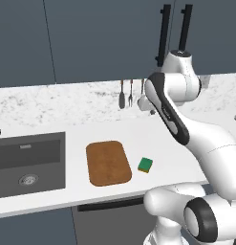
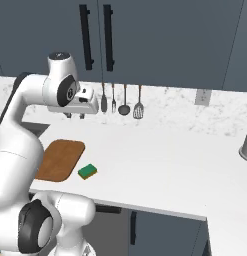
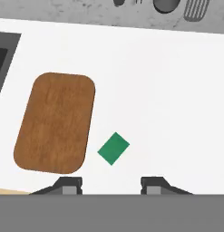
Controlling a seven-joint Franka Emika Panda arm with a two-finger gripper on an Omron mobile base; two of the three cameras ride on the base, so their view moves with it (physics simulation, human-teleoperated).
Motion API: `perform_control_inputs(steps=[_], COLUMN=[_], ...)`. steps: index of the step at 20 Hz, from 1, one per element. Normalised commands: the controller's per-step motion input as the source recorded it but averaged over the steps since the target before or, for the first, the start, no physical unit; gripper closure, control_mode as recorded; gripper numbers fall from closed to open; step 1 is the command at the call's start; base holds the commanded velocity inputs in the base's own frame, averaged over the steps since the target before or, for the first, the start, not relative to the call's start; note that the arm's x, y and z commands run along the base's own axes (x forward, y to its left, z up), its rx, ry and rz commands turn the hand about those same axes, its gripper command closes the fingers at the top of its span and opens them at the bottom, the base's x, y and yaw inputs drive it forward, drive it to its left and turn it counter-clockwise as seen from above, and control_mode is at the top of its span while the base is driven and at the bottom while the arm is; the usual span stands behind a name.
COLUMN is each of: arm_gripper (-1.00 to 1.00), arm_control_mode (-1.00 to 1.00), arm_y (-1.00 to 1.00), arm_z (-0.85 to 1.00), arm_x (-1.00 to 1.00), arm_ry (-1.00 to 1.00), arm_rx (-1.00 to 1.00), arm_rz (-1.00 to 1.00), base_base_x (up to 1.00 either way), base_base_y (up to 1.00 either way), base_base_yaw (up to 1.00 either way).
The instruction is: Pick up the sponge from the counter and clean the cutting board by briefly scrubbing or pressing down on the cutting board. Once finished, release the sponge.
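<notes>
Sponge (image 3: 113,148) lies on the counter (image 3: 168,90) just beside the cutting board (image 3: 56,122), while the empty gripper (image 3: 111,185) hangs above, jaws open.

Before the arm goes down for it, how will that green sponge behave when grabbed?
The sponge is a small, low block lying flat on the counter, so it probably won't roll or tip. It looks light, so a nudge may slide it. Being a sponge, it likely squashes when squeezed.
</notes>
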Motion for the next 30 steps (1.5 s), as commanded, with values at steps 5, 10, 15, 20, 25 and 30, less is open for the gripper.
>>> perform_control_inputs(steps=[5, 10, 15, 20, 25, 30], arm_gripper=[-1.00, -1.00, -1.00, -1.00, -1.00, -1.00], arm_control_mode=[-1.00, -1.00, -1.00, -1.00, -1.00, -1.00], arm_y=[0.00, 0.01, -0.02, -0.03, 0.00, 0.00], arm_z=[-0.26, -0.53, -0.62, -0.59, -0.44, -0.40], arm_x=[-0.23, -0.45, -0.45, -0.16, -0.05, 0.00], arm_ry=[0.00, 0.00, 0.00, 0.01, 0.00, 0.02], arm_rx=[0.04, 0.00, 0.04, 0.13, 0.02, 0.00], arm_rz=[-0.12, -0.37, -0.31, -0.17, -0.12, -0.07], base_base_x=[0.00, 0.00, 0.00, 0.00, 0.00, 0.00], base_base_y=[0.00, 0.00, 0.00, 0.00, 0.00, 0.00], base_base_yaw=[0.00, 0.00, 0.00, 0.00, 0.00, 0.00])
